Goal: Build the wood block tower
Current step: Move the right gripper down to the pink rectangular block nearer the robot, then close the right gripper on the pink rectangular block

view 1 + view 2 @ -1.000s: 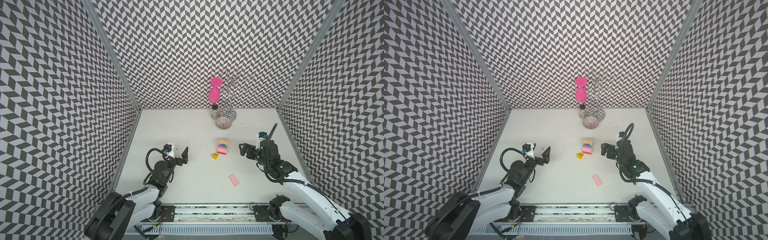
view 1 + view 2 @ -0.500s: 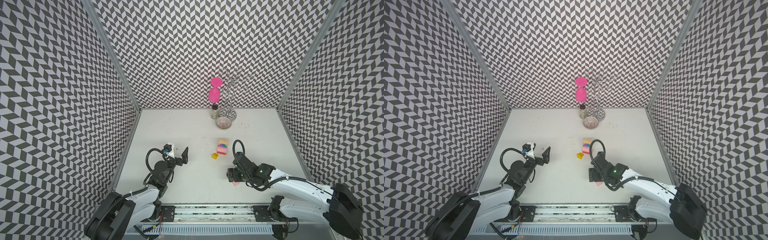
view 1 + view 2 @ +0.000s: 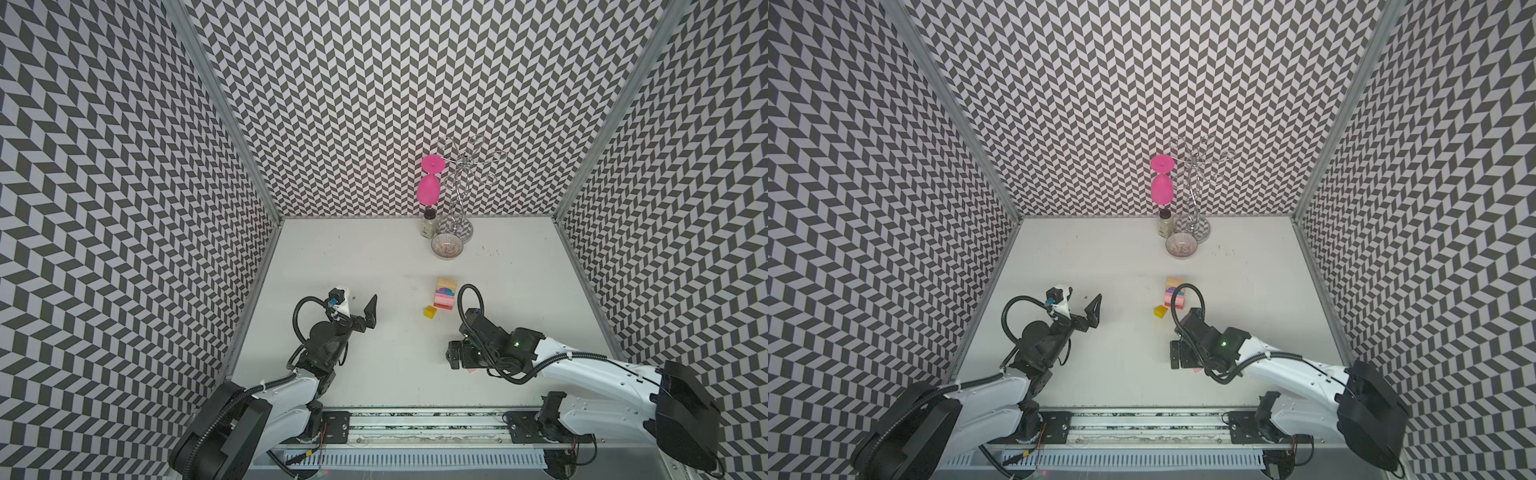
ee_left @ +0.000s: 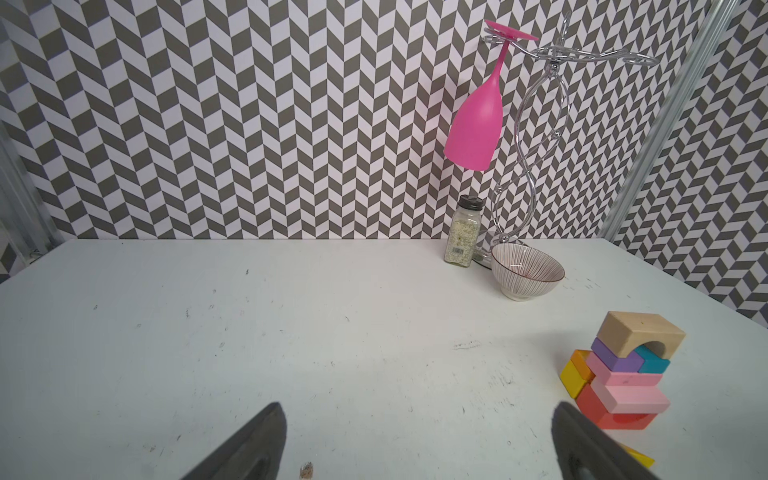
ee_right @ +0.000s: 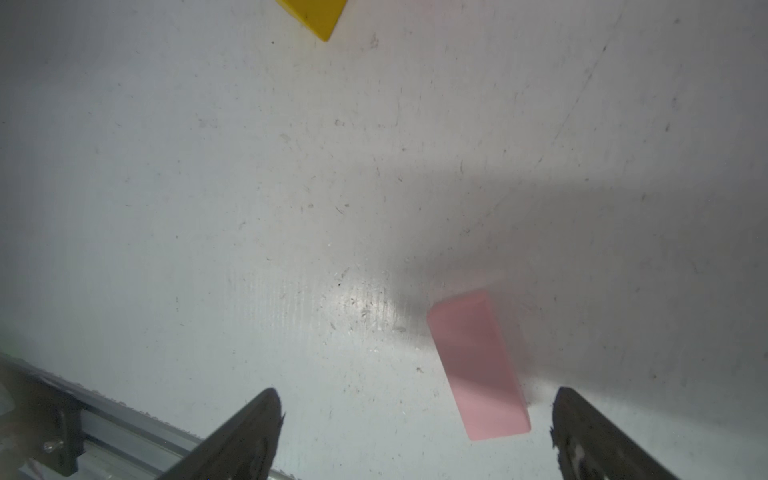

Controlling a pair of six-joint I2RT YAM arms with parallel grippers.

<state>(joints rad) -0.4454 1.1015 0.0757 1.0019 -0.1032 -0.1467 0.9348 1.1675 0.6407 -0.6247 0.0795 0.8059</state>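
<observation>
In both top views, block tower (image 3: 445, 293) standing right of centre on the white counter (image 3: 374, 257), wooden arch (image 4: 640, 338) on top (loose yellow block (image 3: 430, 312) just beside its base, lower left). Below it in the frame, right tool (image 5: 415, 399) spread wide, low over a loose pink slab (image 5: 478, 365) lying flat, partly in its gap, untouched. Left of centre, left tool (image 4: 417, 409) spread wide too, gripping nothing.
</observation>
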